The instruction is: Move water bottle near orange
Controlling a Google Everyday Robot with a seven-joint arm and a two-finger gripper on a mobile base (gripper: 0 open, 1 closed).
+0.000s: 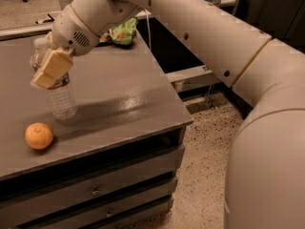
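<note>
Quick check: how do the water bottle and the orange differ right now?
The water bottle is clear, ribbed and tall; the orange is opaque, round and much shorter. The water bottle stands upright with the gripper at its upper part; the orange sits apart from bottle and gripper. They share the grey table and sit close together.

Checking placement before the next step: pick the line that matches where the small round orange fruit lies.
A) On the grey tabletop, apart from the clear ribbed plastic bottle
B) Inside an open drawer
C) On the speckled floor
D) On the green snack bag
A: the small round orange fruit sits on the grey tabletop, with a gap to the upright clear ribbed plastic bottle. The hand is at the bottle's upper part.
</note>
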